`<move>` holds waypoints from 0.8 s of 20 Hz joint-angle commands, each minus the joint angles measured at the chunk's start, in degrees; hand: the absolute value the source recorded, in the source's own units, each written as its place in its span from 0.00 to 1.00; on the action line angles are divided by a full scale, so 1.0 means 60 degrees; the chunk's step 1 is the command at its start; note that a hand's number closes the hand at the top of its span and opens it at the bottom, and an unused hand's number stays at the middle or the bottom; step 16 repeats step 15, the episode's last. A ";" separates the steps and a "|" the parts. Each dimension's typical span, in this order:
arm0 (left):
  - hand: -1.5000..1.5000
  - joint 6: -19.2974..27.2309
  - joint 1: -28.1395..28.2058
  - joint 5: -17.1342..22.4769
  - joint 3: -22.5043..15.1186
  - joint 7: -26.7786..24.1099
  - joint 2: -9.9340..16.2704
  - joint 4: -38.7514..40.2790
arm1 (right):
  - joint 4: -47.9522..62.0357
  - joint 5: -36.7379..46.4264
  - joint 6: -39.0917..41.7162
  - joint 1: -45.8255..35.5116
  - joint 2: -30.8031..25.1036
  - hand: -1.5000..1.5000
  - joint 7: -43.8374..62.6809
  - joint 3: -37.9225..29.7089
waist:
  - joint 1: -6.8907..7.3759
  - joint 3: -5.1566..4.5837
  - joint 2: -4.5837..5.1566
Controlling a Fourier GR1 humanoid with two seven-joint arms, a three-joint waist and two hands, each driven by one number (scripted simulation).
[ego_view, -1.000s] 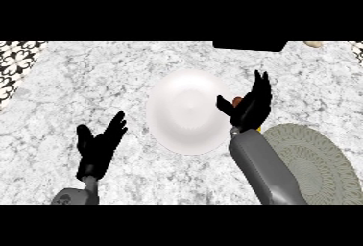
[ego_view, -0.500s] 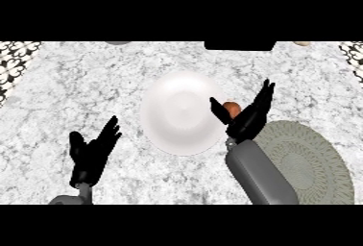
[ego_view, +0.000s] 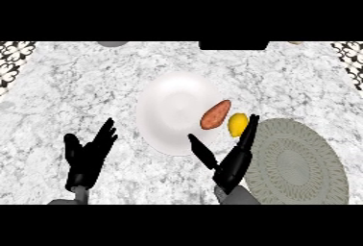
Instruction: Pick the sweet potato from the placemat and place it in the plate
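Note:
The reddish-brown sweet potato (ego_view: 215,115) lies on the right rim of the white plate (ego_view: 174,113), tilted, with nothing holding it. Just right of it a yellow lemon (ego_view: 238,124) sits between the plate and the round grey-green placemat (ego_view: 297,163). My right hand (ego_view: 230,166) is open, fingers straight, below the sweet potato and apart from it, its fingertips close to the lemon. My left hand (ego_view: 89,156) rests open with fingers up at the lower left of the counter.
The marble counter (ego_view: 78,91) spreads around the plate. A grey object (ego_view: 112,43) and a dark block (ego_view: 234,45) sit at the far edge. Patterned strips (ego_view: 13,57) border both far corners.
My right hand has let go of the sweet potato and drawn back toward me; the sweet potato now lies on the plate's right rim. The lemon has come into sight beside it.

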 commanded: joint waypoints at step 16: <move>0.50 -0.0391 0.0698 0.0127 0.0207 -0.0157 0.0066 -0.0439 | -0.2136 0.3811 0.0338 0.4116 0.0012 0.00 0.1941 0.2278 | -0.0132 -0.0004 0.0007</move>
